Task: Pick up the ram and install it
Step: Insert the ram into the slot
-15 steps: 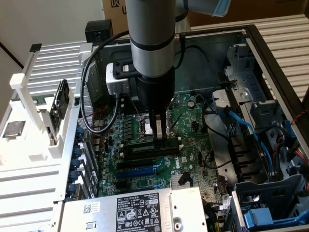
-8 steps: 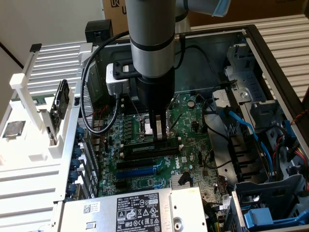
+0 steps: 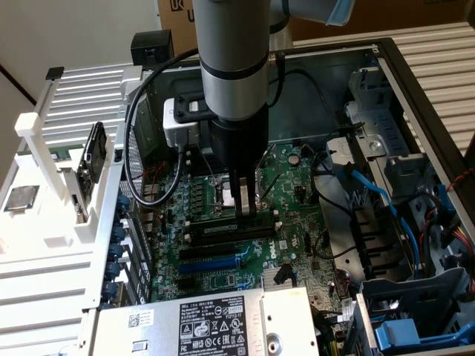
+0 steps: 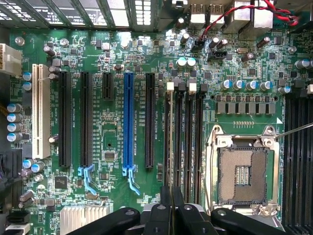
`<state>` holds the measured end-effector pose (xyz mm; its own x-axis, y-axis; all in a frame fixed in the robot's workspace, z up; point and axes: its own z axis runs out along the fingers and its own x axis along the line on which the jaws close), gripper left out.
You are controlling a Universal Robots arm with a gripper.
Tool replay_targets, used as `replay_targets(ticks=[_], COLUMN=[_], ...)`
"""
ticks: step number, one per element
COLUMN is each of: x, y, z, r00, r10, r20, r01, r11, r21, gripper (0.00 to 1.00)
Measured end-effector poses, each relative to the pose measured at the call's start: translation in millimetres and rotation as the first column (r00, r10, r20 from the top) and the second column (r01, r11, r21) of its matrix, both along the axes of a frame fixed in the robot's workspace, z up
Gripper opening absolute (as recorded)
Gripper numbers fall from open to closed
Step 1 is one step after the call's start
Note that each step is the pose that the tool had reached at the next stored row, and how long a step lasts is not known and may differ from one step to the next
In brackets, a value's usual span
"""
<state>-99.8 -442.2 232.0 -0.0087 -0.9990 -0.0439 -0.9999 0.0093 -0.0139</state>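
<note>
Ram (image 4: pixel 170 190) is seen edge-on as a thin dark strip pinched in the gripper (image 4: pixel 171 199), whose jaws are drawn almost together, with little more than the stick's thickness left between them. In the exterior view the gripper (image 3: pixel 246 209) stands low over the motherboard (image 3: pixel 223 278) inside the open computer. The stick is held above the bank of black memory slots (image 4: pixel 188 137), between the CPU socket (image 4: pixel 243 174) and the blue slot (image 4: pixel 128 122). Whether its lower edge is touching a slot cannot be told.

The step in hand is judged to be seating the stick. To do this well, the stick should be kept upright and parallel to the chosen slot. Its edge should be centred over the groove, not over the wall between two slots. The white end clips (image 4: pixel 170 86) should be confirmed open. Pressure is best applied straight down and evenly along the length, since a tilted stick is likely to bind.
</note>
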Motion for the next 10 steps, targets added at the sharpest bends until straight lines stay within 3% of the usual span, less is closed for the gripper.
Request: replay_targets(ticks=[10], x=[0.0], y=[0.5], z=[-0.1], r00=[1.0], r10=[0.008], r20=[0.0004], r01=[-0.008], r11=[1.0], r21=[0.0007], gripper=[0.12])
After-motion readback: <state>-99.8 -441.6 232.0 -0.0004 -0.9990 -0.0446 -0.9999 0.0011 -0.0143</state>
